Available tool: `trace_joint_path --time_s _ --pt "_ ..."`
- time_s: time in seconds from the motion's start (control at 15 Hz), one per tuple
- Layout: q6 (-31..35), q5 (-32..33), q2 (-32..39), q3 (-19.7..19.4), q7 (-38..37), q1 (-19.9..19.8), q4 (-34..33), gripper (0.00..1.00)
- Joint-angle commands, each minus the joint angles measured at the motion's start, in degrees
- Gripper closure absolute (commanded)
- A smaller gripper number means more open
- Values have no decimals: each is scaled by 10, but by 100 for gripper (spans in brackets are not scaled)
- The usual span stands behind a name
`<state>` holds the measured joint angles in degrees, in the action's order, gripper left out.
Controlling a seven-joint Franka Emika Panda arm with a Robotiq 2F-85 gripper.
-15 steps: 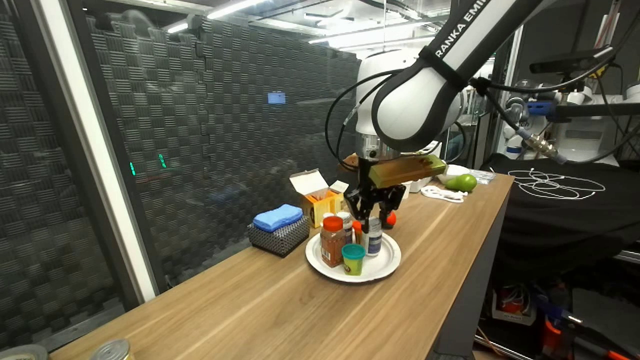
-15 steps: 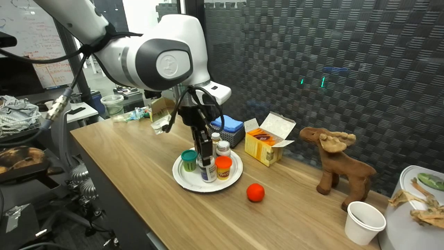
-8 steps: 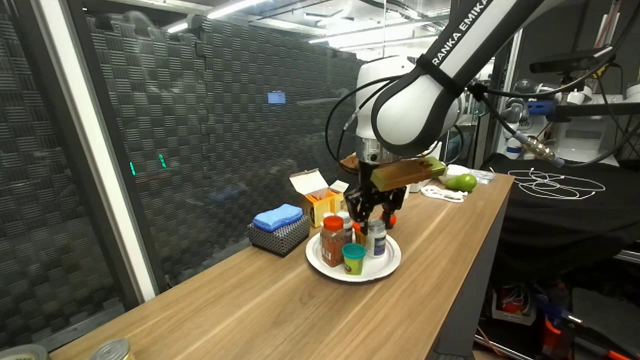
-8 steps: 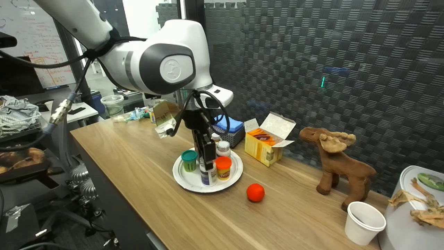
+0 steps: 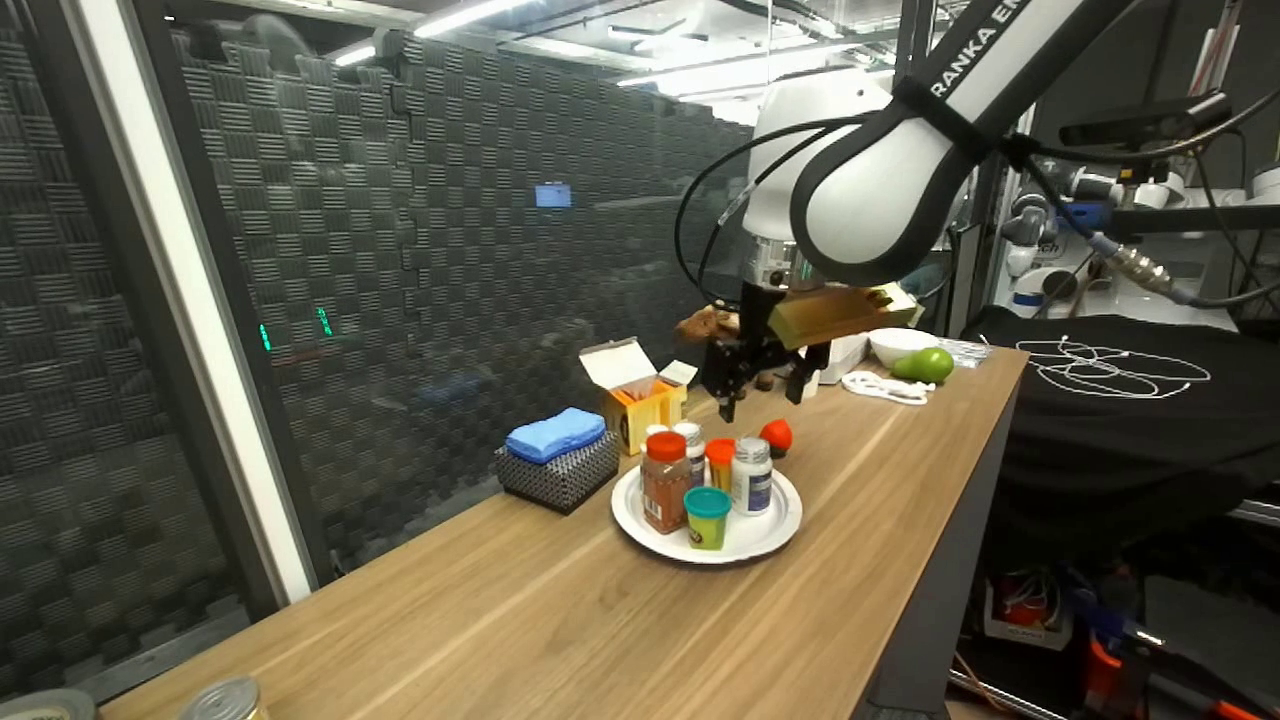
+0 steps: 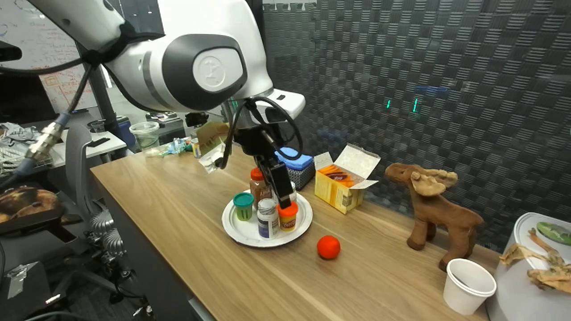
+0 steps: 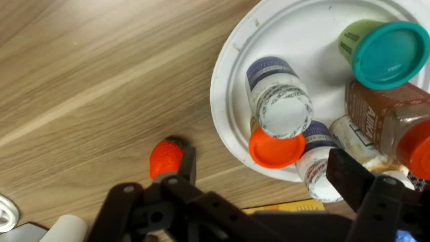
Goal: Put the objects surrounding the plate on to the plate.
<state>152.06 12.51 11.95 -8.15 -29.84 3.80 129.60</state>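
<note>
Strawberry (image 7: 164, 158), 1: on the table (image 5: 540, 620), near the plate (image 7: 312, 43), not touching; presumably next to fetch
On the plate, upright: teal tub (image 7: 386, 53), orange tub (image 7: 277, 149), jar (image 5: 667, 488), 3 bottles (image 7: 284, 107)
Jaws: spread, nothing between them, raised above the table
Handling: clear the bottles before crossing, straddle the strawberry centrally, descend straight, close gently lest it roll; release onto the bare patch beside the teal tub

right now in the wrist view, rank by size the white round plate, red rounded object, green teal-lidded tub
1. White round plate, cut off by frame
2. Green teal-lidded tub
3. Red rounded object, partly hidden
</note>
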Motion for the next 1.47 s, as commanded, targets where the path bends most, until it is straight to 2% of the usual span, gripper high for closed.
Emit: trace_joint_path --time_s 0.0,0.4,0.53,0.8,1.07,1.4 --pt "1 -11 -33 -10 -31 -9 5 0" --pt "-58 -44 8 -15 -72 -31 -63 0" --pt "-83 -44 35 -18 -96 -34 -97 0" --pt "-140 -90 109 -15 -107 -47 -178 0" --pt "-161 -127 190 -19 -124 -54 -245 0" --pt "-168 -143 231 -27 -145 -55 -271 0"
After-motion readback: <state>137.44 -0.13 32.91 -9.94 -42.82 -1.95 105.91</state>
